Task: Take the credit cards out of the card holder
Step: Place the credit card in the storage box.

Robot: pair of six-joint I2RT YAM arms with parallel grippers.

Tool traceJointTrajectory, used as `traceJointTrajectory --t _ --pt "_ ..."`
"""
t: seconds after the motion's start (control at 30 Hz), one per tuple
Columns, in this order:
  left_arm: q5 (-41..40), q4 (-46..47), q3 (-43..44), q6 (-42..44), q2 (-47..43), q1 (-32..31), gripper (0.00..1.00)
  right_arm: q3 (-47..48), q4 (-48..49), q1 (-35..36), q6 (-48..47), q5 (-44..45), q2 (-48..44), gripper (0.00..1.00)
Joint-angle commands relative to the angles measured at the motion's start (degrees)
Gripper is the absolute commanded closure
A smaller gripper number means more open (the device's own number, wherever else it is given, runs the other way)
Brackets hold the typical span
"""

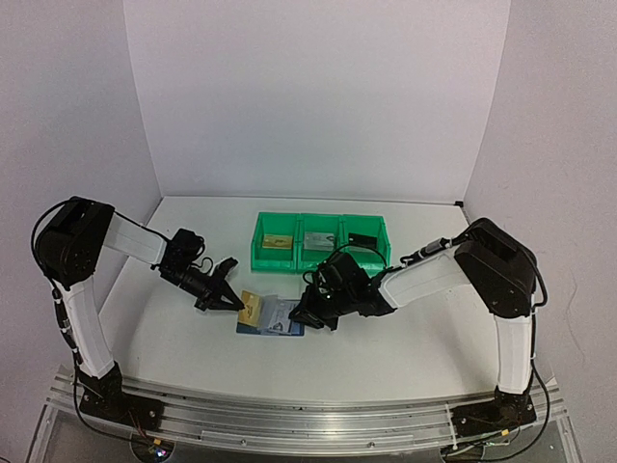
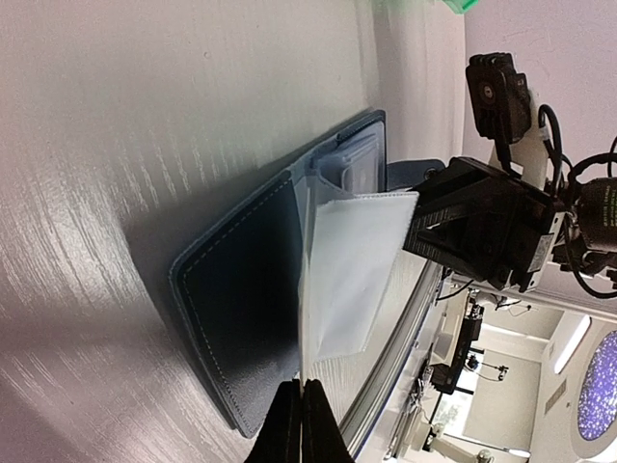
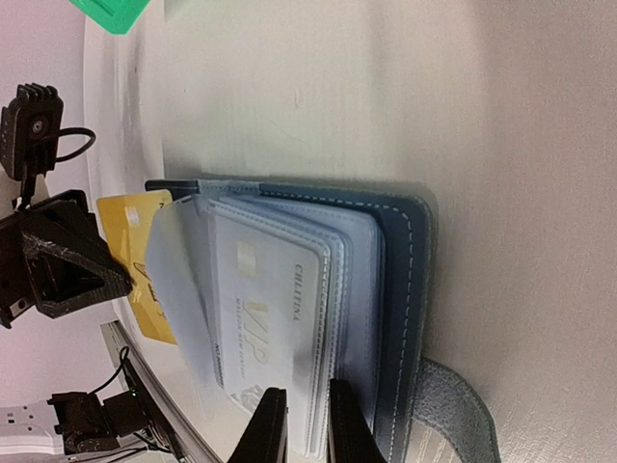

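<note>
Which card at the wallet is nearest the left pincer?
The gold card, jutting from the wallet at the left pincer; the silver VIP card lies sleeved.

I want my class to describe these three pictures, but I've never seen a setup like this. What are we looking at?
Two robot arms stand at a white table. One picture looks down from above; the other two come from cameras on each wrist. An open blue wallet with clear sleeves lies on the table, and green bins stand behind it. The left hand is shut on a gold card sticking out past the wallet's edge. The right hand pinches the wallet's sleeves, steadying it.
</note>
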Motion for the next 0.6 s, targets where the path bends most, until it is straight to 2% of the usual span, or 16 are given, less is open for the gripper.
traceJointTrajectory --t 0.0,0.17,0.4,0.57 --pt "-0.04 -4.28 2.51 4.88 -2.58 0.01 1.00 -1.02 -9.70 -0.28 -1.56 0.97 3.50 0.86" --pt "-1.77 -10.52 6.57 12.32 -4.89 0.23 1.00 0.54 -9.83 -0.28 -2.84 1.11 2.32 0.84" --pt "-1.73 -15.28 10.94 17.73 -7.85 0.33 1.00 4.53 -11.77 -0.49 -6.72 3.33 -2.39 0.79" --pt "-4.68 -19.45 15.26 23.60 -9.48 0.27 1.00 6.82 -19.26 -0.93 -9.31 8.89 -7.26 0.74"
